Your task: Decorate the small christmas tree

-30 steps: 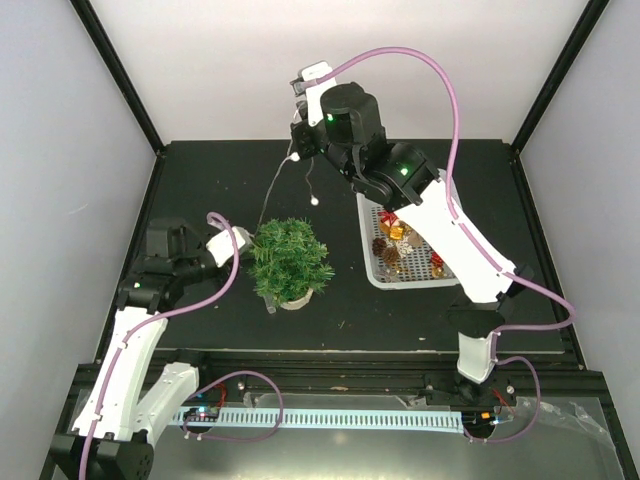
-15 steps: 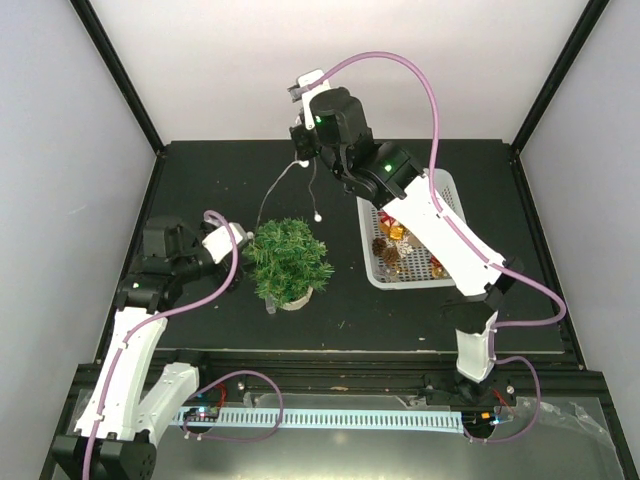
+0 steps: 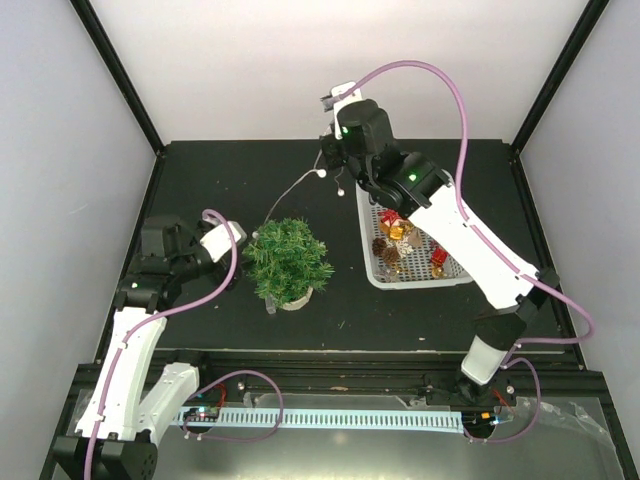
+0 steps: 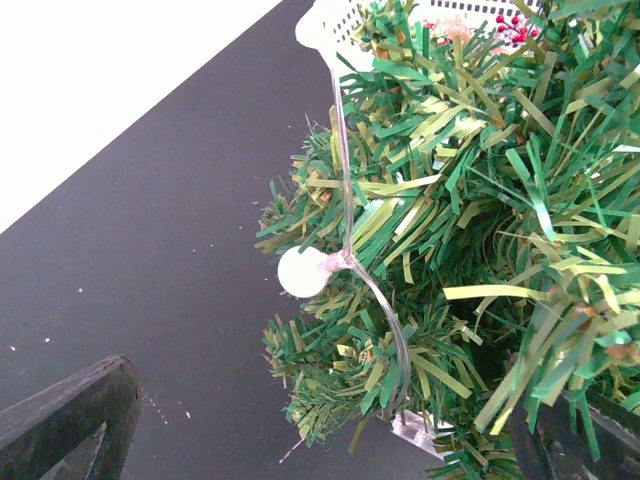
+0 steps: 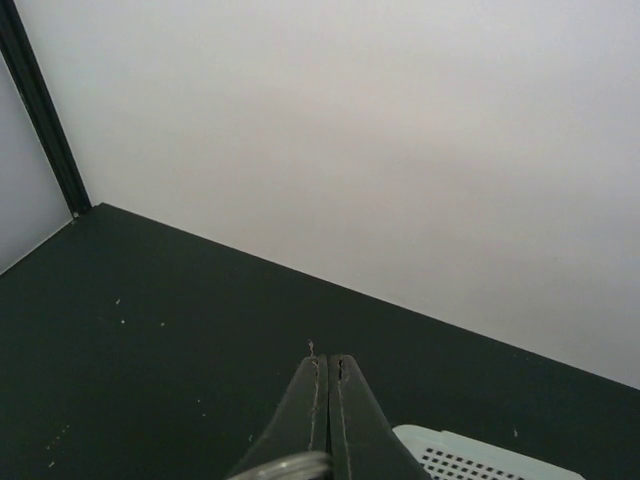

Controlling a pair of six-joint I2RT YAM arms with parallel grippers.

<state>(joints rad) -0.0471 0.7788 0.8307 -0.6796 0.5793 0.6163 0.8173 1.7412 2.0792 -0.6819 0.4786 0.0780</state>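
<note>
Surface: matte black tabletop (image 3: 200,190) with a few pale specks scattered on it.
Room: plain white walls (image 3: 300,60) all around, and black frame posts (image 3: 120,80) running up at the back corners.
Tree: the small christmas tree (image 3: 290,262) stands upright on its pale round base, a bit left of the table's middle. It's apart from the white mesh basket (image 3: 405,284) of ornaments, which sits to its right.
My left gripper: my left gripper (image 3: 243,238) is parked right against the tree's left side. The fingers are spread wide, and in the wrist view the branches fill the space toward one finger. It's not squeezing anything that I can see.
My right gripper: my right gripper (image 3: 325,170) is held up over the far part of the table, behind the tree and off to its right, near the basket's far left corner. The fingers are pressed tight together, pinching the end of the light string (image 3: 290,190).
String vs tree: the clear wire slopes from my right gripper down into the top of the tree. One white bulb (image 3: 340,189) dangles just under the gripper, and another rests against the branches in the left wrist view.
</note>
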